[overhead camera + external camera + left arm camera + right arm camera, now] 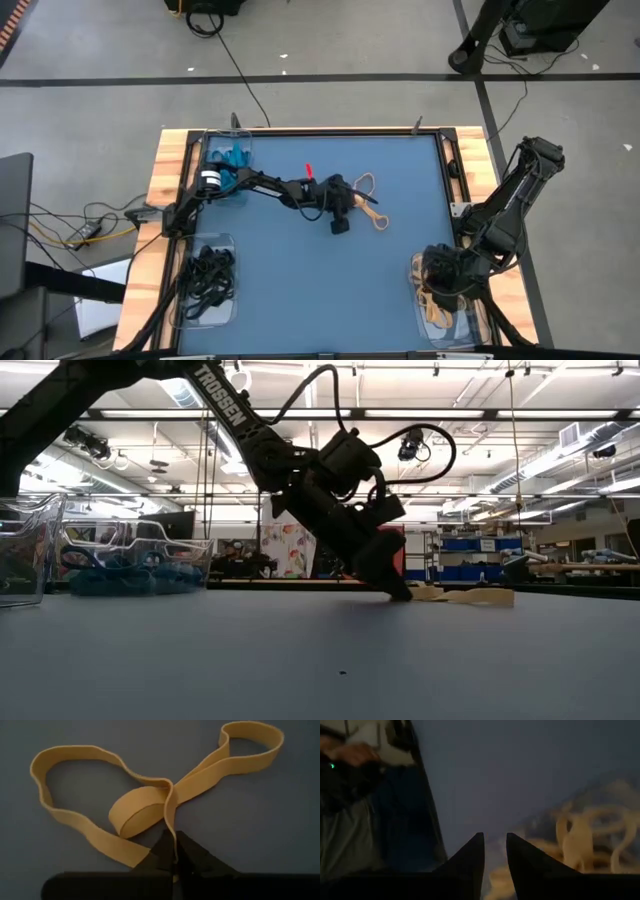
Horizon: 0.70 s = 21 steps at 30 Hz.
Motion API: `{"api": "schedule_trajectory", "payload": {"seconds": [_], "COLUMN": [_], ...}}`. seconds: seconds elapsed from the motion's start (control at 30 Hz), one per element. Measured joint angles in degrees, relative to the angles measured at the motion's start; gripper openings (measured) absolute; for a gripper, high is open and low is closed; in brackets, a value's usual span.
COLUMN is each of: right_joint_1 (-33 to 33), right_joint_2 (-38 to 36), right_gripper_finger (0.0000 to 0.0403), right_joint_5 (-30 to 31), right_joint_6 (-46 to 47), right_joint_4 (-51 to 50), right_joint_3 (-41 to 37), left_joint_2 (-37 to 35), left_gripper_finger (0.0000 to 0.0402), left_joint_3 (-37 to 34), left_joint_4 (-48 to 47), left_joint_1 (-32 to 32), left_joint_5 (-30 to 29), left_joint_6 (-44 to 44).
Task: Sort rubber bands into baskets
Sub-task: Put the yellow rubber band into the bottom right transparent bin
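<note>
Tan rubber bands lie tangled on the blue table near its middle; they also show in the high view. My left gripper is down at the table, shut on one of these bands. My right gripper is open and empty. It hangs over the near-right clear tray, which holds tan bands. A far-left tray holds teal bands. A near-left tray holds black bands. My left gripper pinches a tan band between its two fingertips, at a stretch standing on edge where the loops cross. The fingers slant down from the table's left side. The rest of the band lies slack on the table.
The wooden table frame runs along the left and right sides. Black cables lie by the left trays. A small red thing shows by the left arm. Bare blue table lies between the near trays.
</note>
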Motion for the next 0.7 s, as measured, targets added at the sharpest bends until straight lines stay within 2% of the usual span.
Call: {"api": "schedule_trajectory", "payload": {"seconds": [0.17, 0.37, 0.47, 0.7], "right_joint_1": [-0.1, -1.4, -3.7, -10.6], "right_joint_2": [-0.1, -0.3, -0.4, -0.3], "right_gripper_finger": [0.0093, 0.0093, 0.0093, 0.0093], "right_joint_5": [11.2, 24.7, 27.6, 28.2], "right_joint_6": [-6.2, -16.3, -21.0, -32.3], "right_joint_4": [0.5, 0.3, 0.3, 0.1], "right_joint_3": [0.0, 0.0, 0.0, 0.0], "left_joint_2": [-2.7, -10.1, -13.7, -23.5], "left_gripper_finger": [0.0012, 0.0005, 0.0005, 0.0005], "left_joint_3": [-0.2, -0.4, -2.3, -10.2], "left_joint_4": [-3.7, -10.4, -12.3, -12.6], "left_joint_1": [-0.2, -2.5, -5.0, -12.3], "left_joint_5": [-4.6, -9.7, -12.6, -22.5], "left_joint_6": [-0.3, -2.2, -3.8, -10.6]}}
